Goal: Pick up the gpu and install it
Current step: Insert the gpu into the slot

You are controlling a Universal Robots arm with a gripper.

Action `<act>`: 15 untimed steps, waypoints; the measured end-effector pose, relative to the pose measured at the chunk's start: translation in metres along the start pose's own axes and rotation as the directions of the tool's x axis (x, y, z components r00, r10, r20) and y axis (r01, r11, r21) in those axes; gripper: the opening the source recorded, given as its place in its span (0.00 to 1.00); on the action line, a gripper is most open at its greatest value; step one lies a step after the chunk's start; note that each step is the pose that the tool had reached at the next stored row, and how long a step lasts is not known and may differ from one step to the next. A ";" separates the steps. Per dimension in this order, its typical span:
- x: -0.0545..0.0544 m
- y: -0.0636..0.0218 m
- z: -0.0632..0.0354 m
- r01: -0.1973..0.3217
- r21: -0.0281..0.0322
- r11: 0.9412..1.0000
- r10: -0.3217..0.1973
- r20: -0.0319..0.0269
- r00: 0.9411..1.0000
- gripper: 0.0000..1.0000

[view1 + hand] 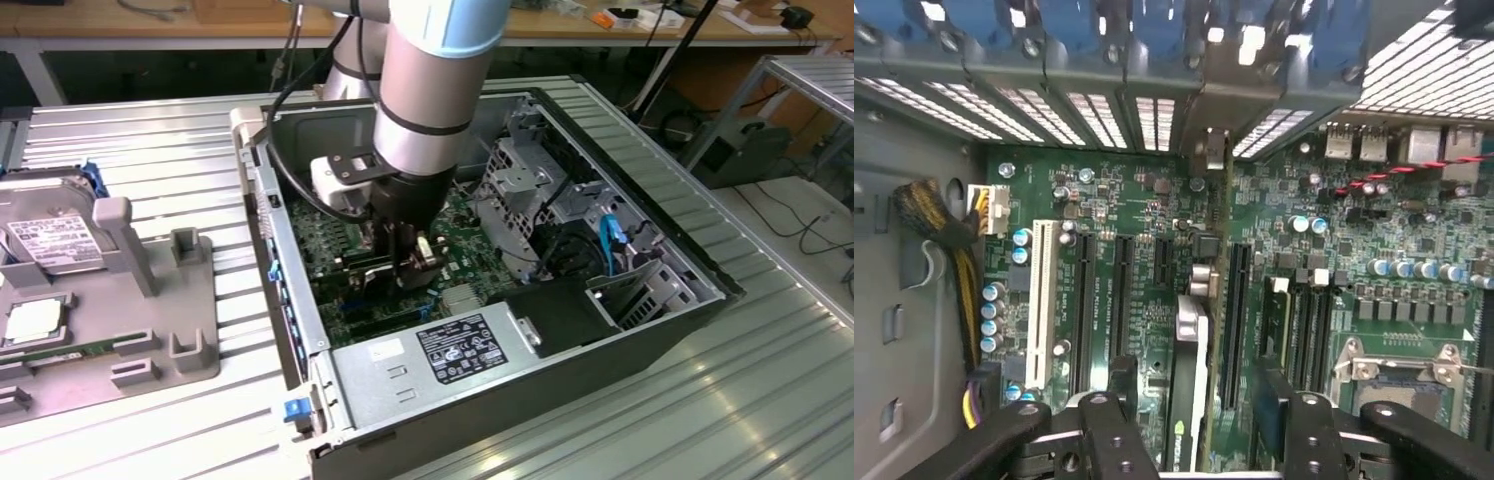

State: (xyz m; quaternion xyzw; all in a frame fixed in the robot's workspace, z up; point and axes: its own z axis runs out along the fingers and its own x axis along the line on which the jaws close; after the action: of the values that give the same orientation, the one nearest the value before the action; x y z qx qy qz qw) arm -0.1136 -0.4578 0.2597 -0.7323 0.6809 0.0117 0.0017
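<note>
Open computer case (641, 330), tool (1194, 420) inside pinching the gpu (1189, 370) edge-on above the motherboard (1144, 215) slots

From my station the exterior view reads evenly lit from above; the ribbed metal table (747, 400) throws back pale streaks of glare; the arm's silver tube (430, 80) carries a soft highlight down its length; the inside of the computer case (627, 330) sits in shadow, darkest under the arm. In the wrist view the motherboard (1144, 260) is bright and fairly crisp; the gripper (1196, 430) is near the lens, dark and soft-edged; light blooms white through the vent slots (1104, 115), and the upper corners smear.
</note>
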 end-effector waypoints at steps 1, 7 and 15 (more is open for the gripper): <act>0.000 0.0000 -0.0020 0.000 0.000 1.000 0.000 0.000 1.000 0.58; -0.002 0.0002 -0.0174 0.000 0.009 1.000 0.000 -0.001 1.000 0.58; -0.002 0.0003 -0.0175 0.000 0.009 1.000 0.000 -0.001 1.000 0.26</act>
State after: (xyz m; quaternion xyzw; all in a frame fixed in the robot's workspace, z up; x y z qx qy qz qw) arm -0.1138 -0.4559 0.2772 -0.7323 0.6810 0.0081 0.0045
